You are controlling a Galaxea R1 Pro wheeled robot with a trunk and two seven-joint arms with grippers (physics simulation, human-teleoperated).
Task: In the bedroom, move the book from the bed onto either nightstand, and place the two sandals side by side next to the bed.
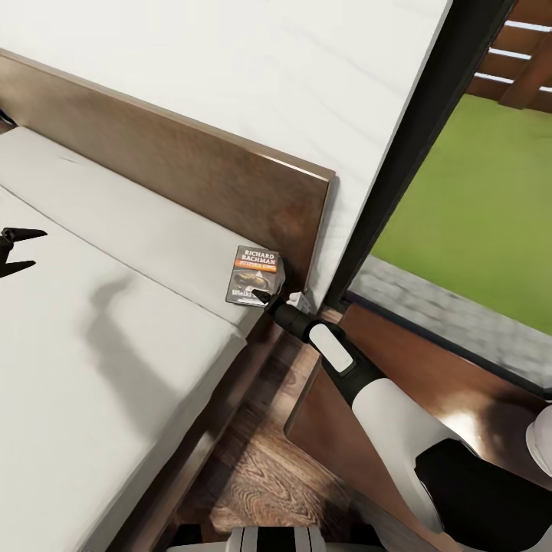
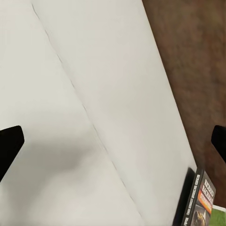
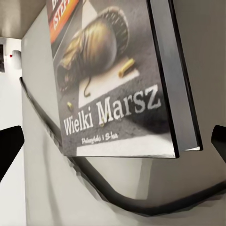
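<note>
The book (image 1: 255, 274) stands upright on the bed's grey mattress (image 1: 115, 330), at the corner by the dark headboard (image 1: 192, 172). My right gripper (image 1: 264, 297) is at the book's near edge. In the right wrist view the book's cover (image 3: 113, 80) is very close, and the right gripper (image 3: 113, 141) is open, its fingertips (image 3: 9, 146) wide apart on either side of the cover. My left gripper (image 1: 34, 248) hangs open over the mattress at far left. From the left gripper (image 2: 113, 141) the book (image 2: 200, 200) is some way off. The sandals are out of view.
The glossy dark-brown nightstand (image 1: 429, 360) stands right of the bed, under my right arm. A strip of wood floor (image 1: 261, 468) separates it from the bed frame. Behind the nightstand are a black window frame (image 1: 429, 130), grass (image 1: 475, 207) and a white wall (image 1: 268, 69).
</note>
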